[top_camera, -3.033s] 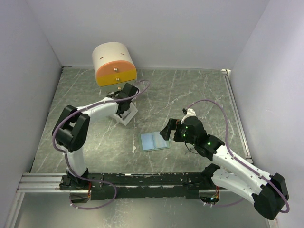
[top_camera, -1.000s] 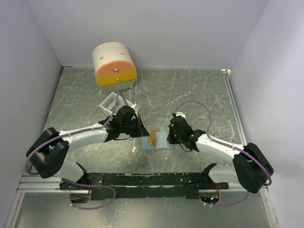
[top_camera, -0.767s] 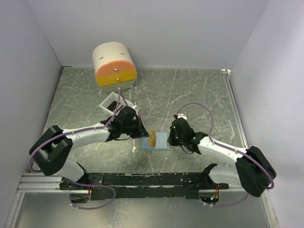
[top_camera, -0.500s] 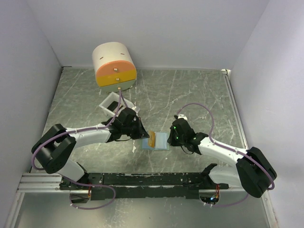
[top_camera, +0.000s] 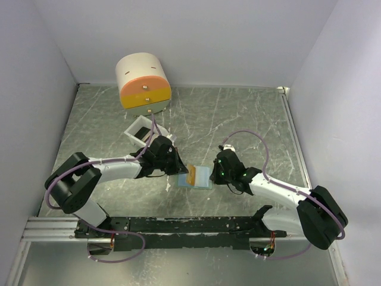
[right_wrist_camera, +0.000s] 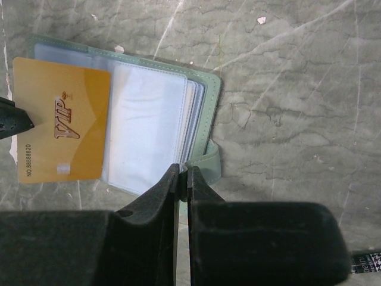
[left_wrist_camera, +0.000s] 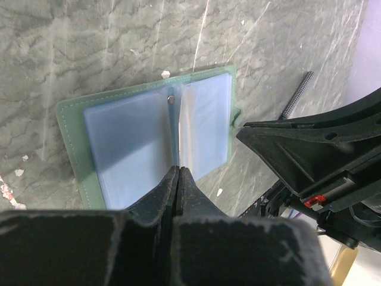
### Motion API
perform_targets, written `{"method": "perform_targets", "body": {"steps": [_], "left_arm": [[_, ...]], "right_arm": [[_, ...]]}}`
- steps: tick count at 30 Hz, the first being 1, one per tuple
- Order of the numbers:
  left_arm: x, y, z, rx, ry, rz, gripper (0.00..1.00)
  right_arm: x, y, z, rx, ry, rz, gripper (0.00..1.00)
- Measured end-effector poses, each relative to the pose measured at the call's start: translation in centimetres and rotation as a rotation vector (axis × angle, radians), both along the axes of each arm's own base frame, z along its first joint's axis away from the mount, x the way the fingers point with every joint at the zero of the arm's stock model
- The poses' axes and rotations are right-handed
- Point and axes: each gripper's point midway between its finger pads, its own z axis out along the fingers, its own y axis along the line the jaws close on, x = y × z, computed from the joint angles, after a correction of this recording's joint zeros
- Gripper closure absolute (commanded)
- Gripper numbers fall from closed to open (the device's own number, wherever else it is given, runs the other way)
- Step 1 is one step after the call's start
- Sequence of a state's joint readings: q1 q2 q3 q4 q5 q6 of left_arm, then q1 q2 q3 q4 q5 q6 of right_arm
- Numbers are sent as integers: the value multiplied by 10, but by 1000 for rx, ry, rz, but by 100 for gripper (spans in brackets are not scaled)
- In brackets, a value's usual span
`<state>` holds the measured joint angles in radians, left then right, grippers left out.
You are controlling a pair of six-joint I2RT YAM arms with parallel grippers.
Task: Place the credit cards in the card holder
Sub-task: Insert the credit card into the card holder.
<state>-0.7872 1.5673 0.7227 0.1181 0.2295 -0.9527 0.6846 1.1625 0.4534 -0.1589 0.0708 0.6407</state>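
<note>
The card holder [top_camera: 202, 178] lies open on the marble table, green-edged with pale blue sleeves [left_wrist_camera: 125, 143] [right_wrist_camera: 152, 119]. An orange-yellow credit card [right_wrist_camera: 62, 119] marked VIP hangs over the holder's left half [top_camera: 191, 174]. My left gripper [top_camera: 180, 171] is shut on the card's left edge, and in the left wrist view the card shows edge-on [left_wrist_camera: 177, 140] ahead of that gripper [left_wrist_camera: 177, 168]. The card's right edge meets a sleeve; whether it is inside I cannot tell. My right gripper [right_wrist_camera: 183, 168] [top_camera: 214, 174] is shut on the holder's right edge beside the clasp strap [right_wrist_camera: 208, 164].
A cream cylinder with orange and yellow drawers [top_camera: 143, 80] stands at the back left. A white open-topped box [top_camera: 140, 130], dark inside, sits behind the left arm. White walls close in three sides, and a metal rail [top_camera: 53, 229] runs along the near edge.
Three seconds ago the left gripper was at the white box and the right one above the holder. Both have come to the holder; over the last second the card sank slightly.
</note>
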Motion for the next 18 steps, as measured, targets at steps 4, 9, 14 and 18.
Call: {"method": "perform_targets", "body": {"steps": [4,9,14,18], "left_arm": [[1,-3,-2,-9,5,-3,93],[1,-5,-2,-17,6,-4,93],[1,-5,-2,-19,8,-2,93],[0,-6,-5,-35,15,4,93]], "right_arm": [[-1,0,-1,3,2,0,100],[-1,0,-1,4,3,1,100],[-1,1,-2,9,2,3,100],[-2,0,-3,8,2,3,100]]}}
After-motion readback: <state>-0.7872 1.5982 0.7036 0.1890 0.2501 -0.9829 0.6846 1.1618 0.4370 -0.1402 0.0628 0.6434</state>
